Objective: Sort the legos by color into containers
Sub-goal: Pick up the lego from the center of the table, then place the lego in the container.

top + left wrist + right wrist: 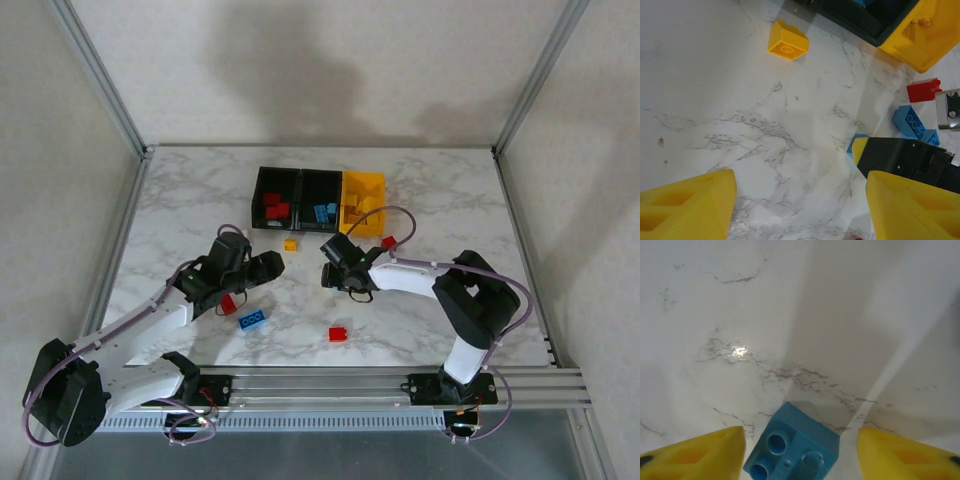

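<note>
The right gripper (801,434) was open over the marble table (790,315), with a blue lego (792,450) lying between its yellow fingers (700,455), close to one and clear of the other. The left gripper (800,175) was wide open and held nothing. A yellow lego (788,40) lay beyond its fingertips, just on the near side of the containers (300,172).

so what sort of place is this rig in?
Likely a lab test cell, not a home: two arms bolted to an aluminium rail, metal frame posts, plain white walls around a marble-look table.
</note>
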You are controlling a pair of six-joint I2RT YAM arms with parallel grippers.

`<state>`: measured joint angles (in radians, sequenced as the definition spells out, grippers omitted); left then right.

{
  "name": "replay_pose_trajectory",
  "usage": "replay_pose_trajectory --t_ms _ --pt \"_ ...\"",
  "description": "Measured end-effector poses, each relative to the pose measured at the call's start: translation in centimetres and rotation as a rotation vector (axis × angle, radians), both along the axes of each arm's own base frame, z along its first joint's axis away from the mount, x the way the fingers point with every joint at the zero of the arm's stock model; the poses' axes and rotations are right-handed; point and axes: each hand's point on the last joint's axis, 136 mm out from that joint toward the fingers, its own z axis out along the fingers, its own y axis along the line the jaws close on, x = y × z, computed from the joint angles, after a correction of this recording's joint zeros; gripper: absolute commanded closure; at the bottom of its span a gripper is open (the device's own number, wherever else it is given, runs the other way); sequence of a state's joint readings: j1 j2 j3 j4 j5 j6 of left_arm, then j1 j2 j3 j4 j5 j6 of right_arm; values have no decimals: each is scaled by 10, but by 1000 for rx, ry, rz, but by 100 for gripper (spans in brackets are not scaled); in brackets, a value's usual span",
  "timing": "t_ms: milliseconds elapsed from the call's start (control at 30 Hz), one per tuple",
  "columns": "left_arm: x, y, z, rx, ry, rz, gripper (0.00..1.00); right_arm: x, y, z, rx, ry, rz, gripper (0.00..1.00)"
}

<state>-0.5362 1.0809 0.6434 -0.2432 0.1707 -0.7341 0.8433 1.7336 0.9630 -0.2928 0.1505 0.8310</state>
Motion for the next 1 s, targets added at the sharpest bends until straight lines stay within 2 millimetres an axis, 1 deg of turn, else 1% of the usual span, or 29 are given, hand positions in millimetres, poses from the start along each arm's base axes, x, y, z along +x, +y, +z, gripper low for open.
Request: replay_pose_trajectory --t_ms 67,133,233,400,500,600,700,767,833,900,1000 --pt "0 0 0 2 -1 2 31 0 -2 -1 -19 -1 0 58" --pt "0 1 0 2 -1 2 31 1 0 0 -19 -4 9 66" --pt "0 1 0 2 -1 3 31 2 5 3 -17 -15 29 74" --pt "0 1 0 2 -1 3 31 7 9 12 -27 -36 51 74" --pt "1 1 0 4 -2 5 31 17 15 28 -30 -72 68 74" --pt "1 1 0 4 -2 5 31 32 27 53 -16 -130 87 74" --pt "1 1 0 4 -2 5 31 52 41 85 21 -197 102 74" --pt "1 1 0 4 -2 5 31 69 49 107 43 -241 106 74" --pt "1 1 0 4 -3 6 31 87 55 120 58 -275 103 74" --pt "1 1 0 6 -4 8 31 107 59 126 63 -296 95 74" --pt "1 1 0 4 -2 9 31 135 60 122 51 -303 83 74"
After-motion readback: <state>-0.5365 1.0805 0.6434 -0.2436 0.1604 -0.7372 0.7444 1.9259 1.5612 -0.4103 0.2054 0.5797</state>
